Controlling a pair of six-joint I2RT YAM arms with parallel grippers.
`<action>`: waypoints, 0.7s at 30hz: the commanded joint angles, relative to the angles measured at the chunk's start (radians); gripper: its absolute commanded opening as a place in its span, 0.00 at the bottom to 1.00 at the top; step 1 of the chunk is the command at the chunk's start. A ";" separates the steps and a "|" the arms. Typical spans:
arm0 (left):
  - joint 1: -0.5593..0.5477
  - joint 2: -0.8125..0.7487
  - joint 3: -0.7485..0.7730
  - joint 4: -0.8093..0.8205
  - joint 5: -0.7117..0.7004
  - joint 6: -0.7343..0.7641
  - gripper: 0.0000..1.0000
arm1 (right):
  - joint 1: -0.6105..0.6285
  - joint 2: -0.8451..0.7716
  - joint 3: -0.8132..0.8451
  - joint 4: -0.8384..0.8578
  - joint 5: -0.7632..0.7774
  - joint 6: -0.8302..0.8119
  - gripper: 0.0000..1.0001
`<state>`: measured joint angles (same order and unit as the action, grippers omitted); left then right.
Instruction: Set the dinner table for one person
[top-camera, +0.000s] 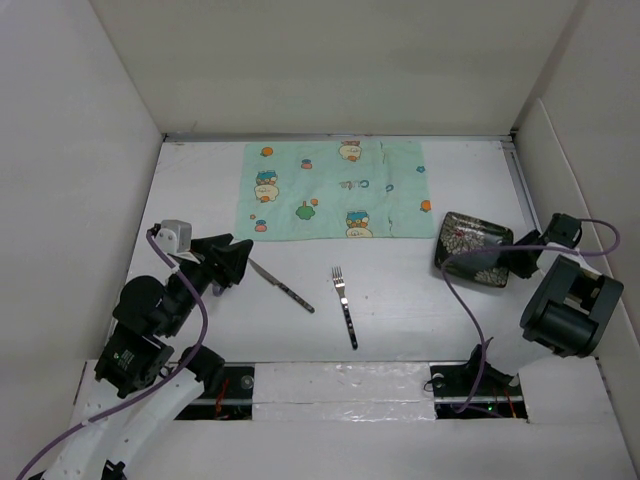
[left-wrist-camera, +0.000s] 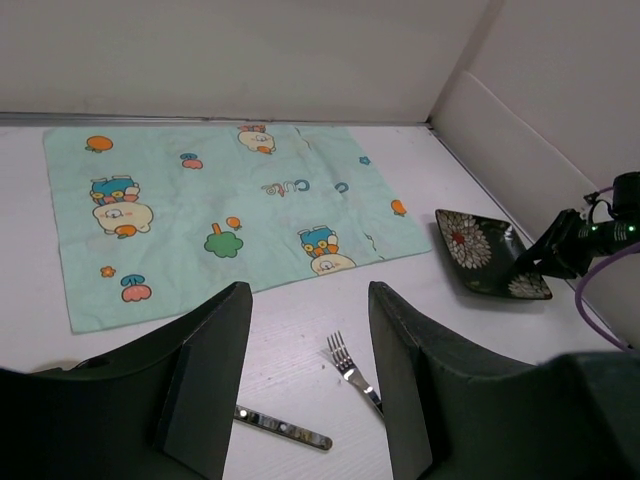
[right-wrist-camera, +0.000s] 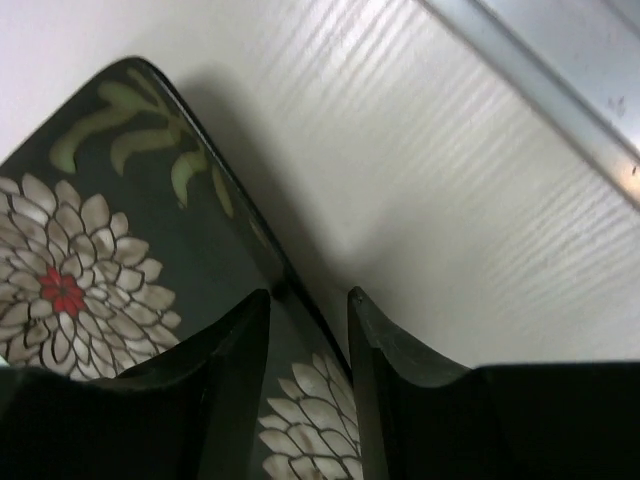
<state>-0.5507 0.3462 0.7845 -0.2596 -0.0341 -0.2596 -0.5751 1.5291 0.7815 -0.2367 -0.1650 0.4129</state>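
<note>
Dinner table (top-camera: 420, 320), left pincer (left-wrist-camera: 308, 300) wide, right pincer (right-wrist-camera: 308, 300) narrow on plate (right-wrist-camera: 100, 250) rim, wrist view

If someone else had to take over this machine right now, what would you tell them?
Left gripper: open, empty, near the knife's blade end.
Right gripper: fingers astride the rim of the dark flowered plate; unclear whether it is clamped.
Knife and fork lie apart on the bare table, nearer the arms than the green cloth; plate right of it.
Done: cloth spread, nothing on it.
Left: arrange plate, fork, knife.
</note>
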 joint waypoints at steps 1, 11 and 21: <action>-0.005 -0.004 0.004 0.029 -0.009 0.010 0.47 | -0.003 -0.095 -0.048 -0.023 -0.001 0.039 0.38; -0.005 0.004 0.001 0.028 -0.013 0.007 0.47 | 0.006 -0.173 -0.178 0.033 -0.099 0.099 0.58; -0.005 0.011 -0.002 0.028 -0.032 0.003 0.47 | 0.015 -0.179 -0.333 0.301 -0.114 0.293 0.38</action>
<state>-0.5503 0.3496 0.7841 -0.2604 -0.0521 -0.2600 -0.5739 1.3468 0.5018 -0.0055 -0.2722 0.6247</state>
